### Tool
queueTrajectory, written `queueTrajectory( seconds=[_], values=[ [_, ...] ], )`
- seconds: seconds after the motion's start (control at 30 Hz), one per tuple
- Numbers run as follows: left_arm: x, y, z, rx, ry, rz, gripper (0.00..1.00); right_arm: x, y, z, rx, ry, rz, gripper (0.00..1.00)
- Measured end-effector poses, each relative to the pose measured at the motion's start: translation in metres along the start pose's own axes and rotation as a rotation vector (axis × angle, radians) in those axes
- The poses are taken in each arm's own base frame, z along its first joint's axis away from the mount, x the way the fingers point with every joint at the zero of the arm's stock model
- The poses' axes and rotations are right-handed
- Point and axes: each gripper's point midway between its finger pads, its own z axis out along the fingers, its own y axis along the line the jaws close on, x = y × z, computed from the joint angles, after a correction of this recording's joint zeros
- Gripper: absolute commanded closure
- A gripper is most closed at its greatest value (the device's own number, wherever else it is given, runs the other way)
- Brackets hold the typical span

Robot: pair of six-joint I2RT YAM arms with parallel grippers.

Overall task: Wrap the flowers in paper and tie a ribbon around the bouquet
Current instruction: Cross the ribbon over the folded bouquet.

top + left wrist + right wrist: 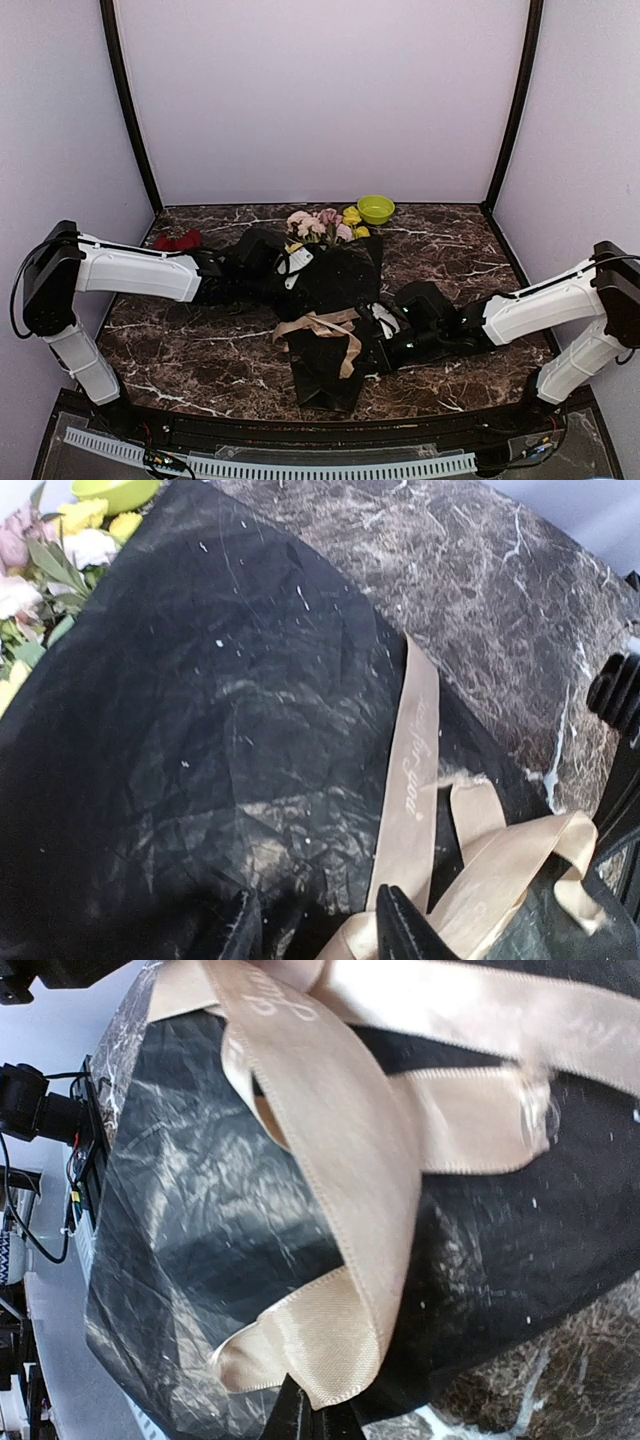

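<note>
From above, the bouquet (335, 285) lies in the middle of the marbled table (460, 255). Its flowers (318, 226) point to the far edge, near a green bowl (376, 209). The ribbon (318, 328) lies in loose loops across the black paper (325, 375). The left gripper (296, 266) moves above the upper part of the wrap, just below the blooms. The right gripper (364, 332) reaches in at the ribbon from the right.

The left wrist view shows crinkled paper filling the frame, flowers in the far corner and ribbon running beside one dark fingertip (402, 932). This claw stands partly open.

In the right wrist view, the right gripper's tips are pressed together, pinching the edge of a ribbon fold over the paper.
</note>
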Motion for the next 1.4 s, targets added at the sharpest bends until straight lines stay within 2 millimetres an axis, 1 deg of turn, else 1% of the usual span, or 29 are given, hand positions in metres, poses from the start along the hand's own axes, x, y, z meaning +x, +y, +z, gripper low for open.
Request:
queueTrajectory(
  seconds=[0.07, 0.17, 0.37, 0.43, 0.57, 0.6, 0.73, 0.83, 0.9, 0.93, 1.03, 1.07, 1.1, 1.23, 1.3, 1.4],
  values=[
    [0.007, -0.001, 0.001, 0.011, 0.025, 0.007, 0.56, 0.005, -0.002, 0.0, 0.005, 0.014, 0.004, 1.0],
    [0.012, -0.005, 0.001, 0.03, 0.046, 0.021, 0.56, 0.01, -0.005, 0.0, 0.011, 0.027, 0.009, 1.0],
    [0.024, 0.002, 0.001, -0.006, 0.096, 0.039, 0.66, 0.011, -0.004, 0.0, 0.01, 0.029, 0.007, 1.0],
    [0.029, 0.006, 0.002, -0.03, 0.114, 0.045, 0.73, 0.011, -0.004, 0.0, 0.01, 0.03, 0.001, 1.0],
    [0.033, 0.015, 0.002, -0.077, 0.13, 0.059, 0.97, 0.013, -0.005, 0.0, 0.015, 0.039, -0.005, 1.0],
    [0.033, 0.016, 0.002, -0.085, 0.133, 0.062, 1.0, 0.014, -0.006, 0.0, 0.018, 0.041, -0.005, 1.0],
    [0.03, 0.02, -0.001, -0.111, 0.107, 0.059, 1.0, 0.015, -0.008, 0.0, 0.03, 0.044, -0.003, 1.0],
    [0.026, 0.022, -0.017, -0.129, 0.037, 0.046, 1.0, 0.011, -0.012, -0.002, 0.042, 0.041, 0.006, 1.0],
    [0.019, 0.023, -0.032, -0.144, -0.032, 0.033, 1.0, 0.002, -0.015, -0.004, 0.059, 0.027, 0.009, 1.0],
    [0.015, 0.023, -0.039, -0.151, -0.069, 0.025, 1.0, -0.006, -0.017, -0.006, 0.07, 0.013, 0.007, 1.0],
    [0.007, 0.024, -0.057, -0.162, -0.167, -0.004, 1.0, -0.037, -0.023, -0.015, 0.104, -0.048, 0.0, 1.0],
    [0.006, 0.024, -0.061, -0.16, -0.193, -0.017, 1.0, -0.051, -0.026, -0.019, 0.117, -0.077, -0.002, 1.0],
    [0.007, 0.023, -0.064, -0.159, -0.208, -0.026, 1.0, -0.06, -0.028, -0.023, 0.128, -0.098, -0.003, 1.0],
    [0.017, 0.023, -0.068, -0.15, -0.229, -0.061, 1.0, -0.118, -0.043, -0.041, 0.191, -0.212, -0.015, 1.0],
    [0.019, 0.022, -0.069, -0.148, -0.236, -0.07, 1.0, -0.142, -0.046, -0.044, 0.216, -0.246, -0.035, 1.0],
    [0.022, 0.022, -0.072, -0.146, -0.243, -0.073, 1.0, -0.172, -0.042, -0.042, 0.228, -0.271, -0.083, 1.0]
  ],
)
